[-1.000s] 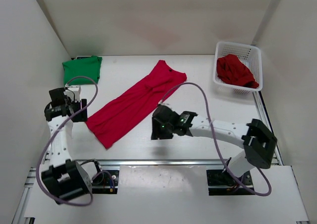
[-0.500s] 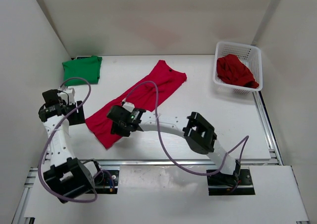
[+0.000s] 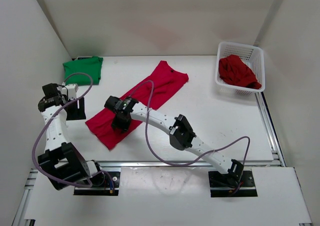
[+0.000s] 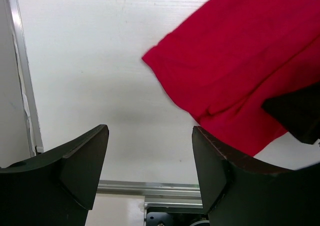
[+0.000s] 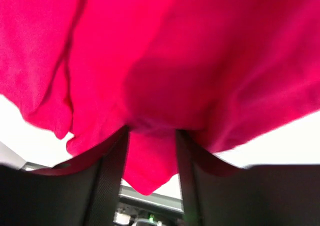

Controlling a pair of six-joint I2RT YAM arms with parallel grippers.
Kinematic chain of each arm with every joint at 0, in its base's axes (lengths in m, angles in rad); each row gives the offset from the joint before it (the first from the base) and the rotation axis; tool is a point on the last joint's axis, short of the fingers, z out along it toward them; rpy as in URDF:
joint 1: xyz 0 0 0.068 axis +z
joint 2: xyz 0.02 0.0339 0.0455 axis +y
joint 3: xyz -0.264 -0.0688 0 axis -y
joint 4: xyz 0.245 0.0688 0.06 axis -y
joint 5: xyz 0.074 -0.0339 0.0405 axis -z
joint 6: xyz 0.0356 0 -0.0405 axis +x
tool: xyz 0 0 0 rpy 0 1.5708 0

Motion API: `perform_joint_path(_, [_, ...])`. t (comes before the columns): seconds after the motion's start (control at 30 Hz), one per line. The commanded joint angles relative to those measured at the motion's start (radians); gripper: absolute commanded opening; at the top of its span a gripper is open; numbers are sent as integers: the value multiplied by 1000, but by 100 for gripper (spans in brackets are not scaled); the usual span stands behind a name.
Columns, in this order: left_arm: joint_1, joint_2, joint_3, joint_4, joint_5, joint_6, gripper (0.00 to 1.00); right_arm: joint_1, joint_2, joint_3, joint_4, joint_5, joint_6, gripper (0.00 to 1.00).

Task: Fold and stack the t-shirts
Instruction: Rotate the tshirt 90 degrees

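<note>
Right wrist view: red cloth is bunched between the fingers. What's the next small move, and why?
Probably close the right end effector further: it looks only partly shut on the near end of the flat red t-shirt, creases radiating from the pinch, while the left end effector hangs open over bare table.

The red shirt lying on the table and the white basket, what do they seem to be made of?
The red shirt looks like a soft knit fabric, probably cotton, with a matte finish: it lies limp and shows creases and bunched folds in the right wrist view. The white basket is most likely rigid plastic with a smooth finish: its walls are an open moulded mesh that stands straight.
</note>
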Motion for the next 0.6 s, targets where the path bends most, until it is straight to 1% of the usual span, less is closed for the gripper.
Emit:
perform_joint_path(0.0, [-1,24,41,24,49,32,78,-9,28,13,-190,-34,45,46])
perform_joint_path(0.03, [2,31,45,21,61,33,78,-15,38,19,-209,-40,48,34])
perform_joint_path(0.07, [8,37,54,19,66,38,77,-16,54,60,-239,-43,55,23])
perform_joint_path(0.1, [5,50,57,18,69,42,78,-18,66,80,-242,-46,22,18])
perform_joint_path(0.13, [9,57,61,24,68,50,78,-21,60,74,-245,-49,8,17])
perform_joint_path(0.17, [11,56,70,19,63,59,77,-19,34,36,-243,-55,9,17])
perform_joint_path(0.2, [5,56,73,25,63,65,78,-24,-4,-36,-242,-45,12,19])
perform_joint_path(0.23, [-1,57,70,27,57,73,78,-21,-42,-100,-246,-33,5,19])
perform_joint_path(0.27, [-9,54,70,22,51,81,78,-16,-59,-137,-239,-22,2,21])
perform_joint_path(0.3, [-21,48,71,27,43,81,77,-16,-95,-185,-239,-16,0,20])
perform_joint_path(0.37, [-37,30,65,24,45,97,78,-7,-150,-282,-239,-17,6,22])
perform_joint_path(0.43, [-70,10,65,19,41,102,78,-6,-236,-430,-224,-14,23,23])
perform_joint_path(0.47, [-95,-4,59,21,38,107,77,-3,-262,-478,-210,-17,25,24])
perform_joint_path(0.5, [-110,-7,55,18,41,114,78,-1,-332,-598,-147,-23,34,24])
perform_joint_path(0.53, [-133,-16,47,19,37,116,78,4,-418,-763,-103,-44,54,25])
perform_joint_path(0.57, [-150,-25,39,16,38,117,78,4,-522,-937,-4,-52,87,25])
